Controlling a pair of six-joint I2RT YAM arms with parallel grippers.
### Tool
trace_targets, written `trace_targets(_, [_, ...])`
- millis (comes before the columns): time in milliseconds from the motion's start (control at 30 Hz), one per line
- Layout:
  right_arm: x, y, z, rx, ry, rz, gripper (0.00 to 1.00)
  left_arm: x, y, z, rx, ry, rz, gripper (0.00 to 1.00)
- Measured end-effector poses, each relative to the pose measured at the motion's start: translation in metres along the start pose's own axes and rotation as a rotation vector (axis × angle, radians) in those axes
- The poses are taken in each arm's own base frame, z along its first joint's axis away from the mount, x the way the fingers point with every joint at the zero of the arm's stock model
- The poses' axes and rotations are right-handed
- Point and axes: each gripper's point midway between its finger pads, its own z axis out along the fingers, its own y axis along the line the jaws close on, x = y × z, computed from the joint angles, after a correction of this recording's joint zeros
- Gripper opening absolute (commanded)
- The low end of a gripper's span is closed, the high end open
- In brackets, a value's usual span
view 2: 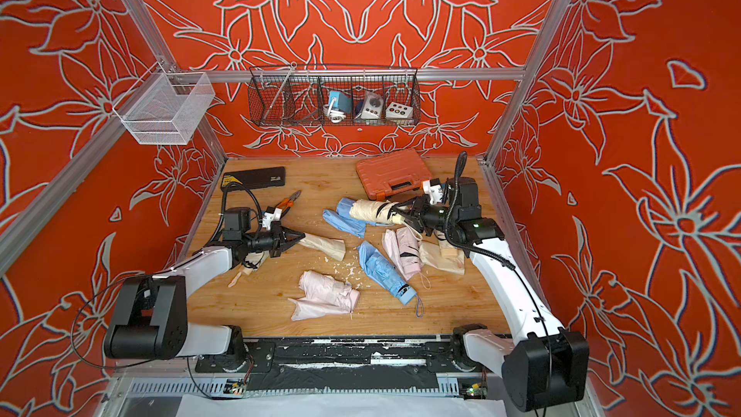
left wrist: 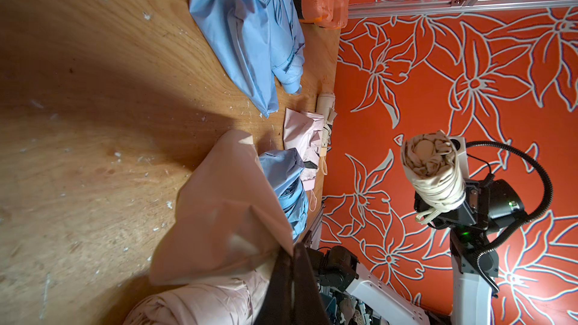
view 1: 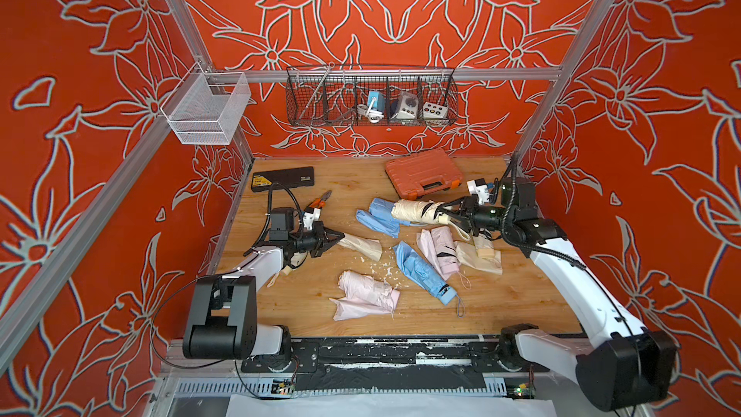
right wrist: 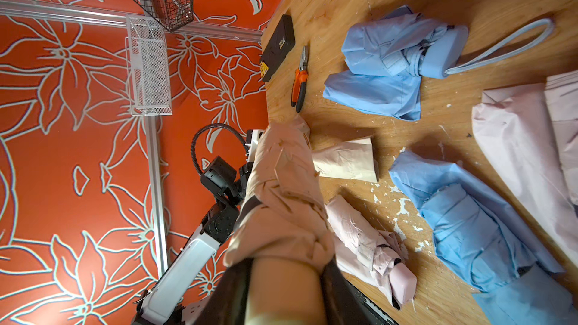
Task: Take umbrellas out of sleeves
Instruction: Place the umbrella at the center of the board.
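Observation:
My left gripper [view 1: 340, 237] [left wrist: 293, 256] is shut on the end of a limp cream sleeve [view 1: 364, 247] [left wrist: 223, 211], which trails over the wooden table. My right gripper [view 1: 446, 214] [right wrist: 286, 273] is shut on the handle of a cream umbrella [view 1: 417, 210] [right wrist: 281, 189], held above the table, bare and pointing toward the left arm. The sleeve and umbrella are apart. On the table lie a pink umbrella [view 1: 367, 286], a blue umbrella [view 1: 423, 270], a second pink one [view 1: 438, 250] and blue fabric [view 1: 381, 214].
An orange plastic case [view 1: 423, 172] sits at the back, with a black box [view 1: 282, 179] at the back left and orange-handled pliers [view 1: 320, 200] near the left arm. Cream fabric [view 1: 485, 256] lies under the right arm. A black wire basket [view 1: 371, 96] and a white mesh basket [view 1: 206, 108] hang above.

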Motion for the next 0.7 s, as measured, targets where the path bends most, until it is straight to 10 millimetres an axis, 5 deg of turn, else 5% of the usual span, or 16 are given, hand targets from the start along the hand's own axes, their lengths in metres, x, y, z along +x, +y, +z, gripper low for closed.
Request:
trace_targets(367, [0.009, -0.009, 0.066, -0.018, 0.127, 0.037, 0.0, 0.003, 0.028, 0.01, -0.044, 0.043, -0.021, 0.0])
trace_targets(700, [0.026, -0.047, 0.139, 0.007, 0.243, 0.084, 0.0, 0.009, 0.043, 0.011, -0.082, 0.065, -0.017, 0.0])
